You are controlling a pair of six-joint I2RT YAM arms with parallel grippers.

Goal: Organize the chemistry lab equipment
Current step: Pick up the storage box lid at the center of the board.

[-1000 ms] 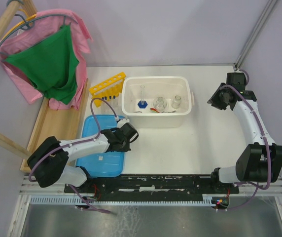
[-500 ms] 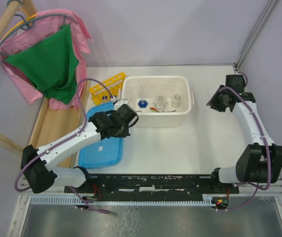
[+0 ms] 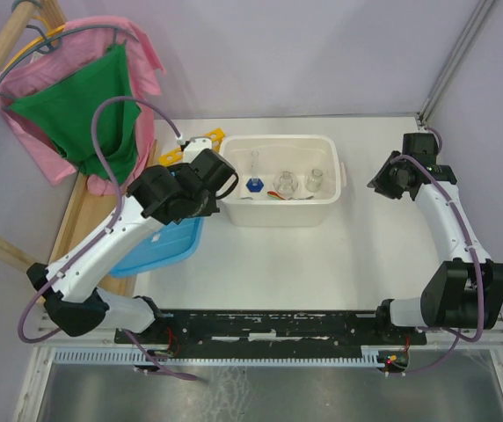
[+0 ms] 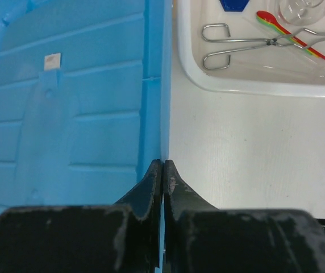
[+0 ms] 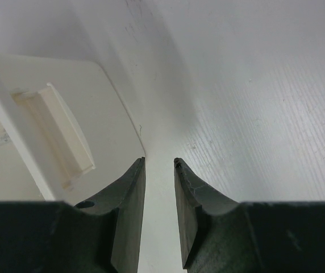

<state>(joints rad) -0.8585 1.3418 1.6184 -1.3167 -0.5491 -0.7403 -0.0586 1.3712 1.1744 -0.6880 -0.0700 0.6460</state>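
Note:
My left gripper (image 4: 163,162) is shut on the right edge of the flat blue ribbed lid (image 4: 71,114), which hangs tilted under the raised left arm (image 3: 159,242). Beside it stands the white tub (image 3: 234,215). The tub holds metal tongs (image 4: 248,42), a red-, green- and yellow-tipped rod (image 4: 290,35), two small glass flasks (image 3: 284,183) (image 3: 315,179) and a blue-based piece (image 3: 253,185). The yellow tube rack (image 3: 209,138) is partly hidden behind my left gripper (image 3: 206,180). My right gripper (image 5: 158,162) stands open and empty by the tub's right end (image 5: 54,136).
Pink and green cloths (image 3: 93,105) hang on a wooden stand at the back left. A wooden tray (image 3: 102,220) lies along the left side. A metal post (image 3: 449,61) rises at the back right corner. The arms' base rail (image 3: 269,321) runs along the near edge.
The left arm has risen and swung back and left, carrying the blue lid off the table toward the rack. The right arm has barely moved.

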